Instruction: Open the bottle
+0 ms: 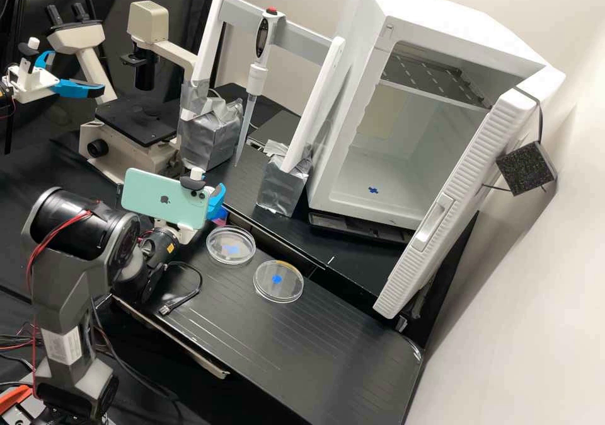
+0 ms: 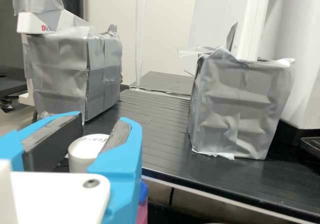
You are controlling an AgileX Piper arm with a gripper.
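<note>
– Where the white bottle cap [image 2: 83, 154] is flanked by the claw [image 1: 217, 202], can a grip be confirmed?
– Whether it is clenched cannot be told. The cap is found near the bench's [image 1: 315, 349] far left corner, with a blue-topped pink container [image 2: 143, 204] seen beside the claw.

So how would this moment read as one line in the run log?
task: open bottle | gripper: at round white cap | grip on cap: unclear | white cabinet's door: open
</note>
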